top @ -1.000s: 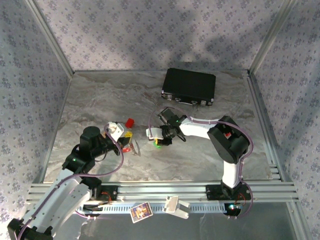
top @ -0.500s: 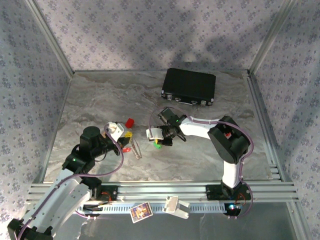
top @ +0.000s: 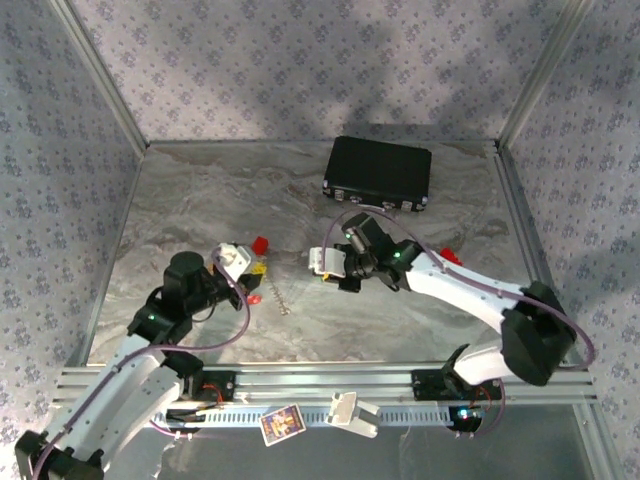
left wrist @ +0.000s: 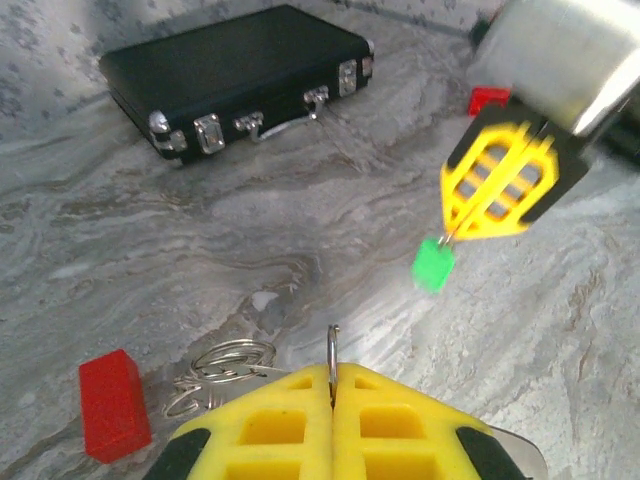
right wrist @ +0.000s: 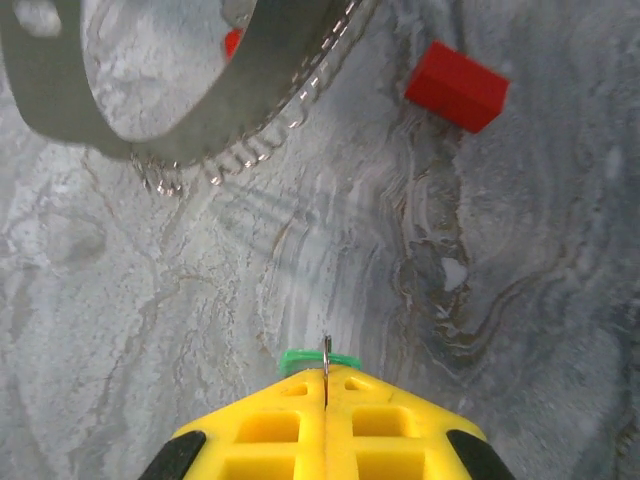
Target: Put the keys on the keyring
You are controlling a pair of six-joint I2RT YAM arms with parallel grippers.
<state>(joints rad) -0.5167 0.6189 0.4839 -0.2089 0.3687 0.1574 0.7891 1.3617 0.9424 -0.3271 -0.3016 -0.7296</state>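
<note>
The right hand [right wrist: 325, 385] pinches the green key [right wrist: 300, 360], head beyond its fingertips, shaft along them; the left hand [left wrist: 333, 378] grips the keyring [right wrist: 200, 125].

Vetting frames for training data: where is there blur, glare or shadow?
Left wrist: the green key is blurred, with glare on the table below it. Right wrist: the keyring is out of focus and casts a shadow on the table. Top external: blotchy shadows on the wall.

No writing can be read anywhere; the print on the small card [top: 281, 423] is too blurred.
</note>
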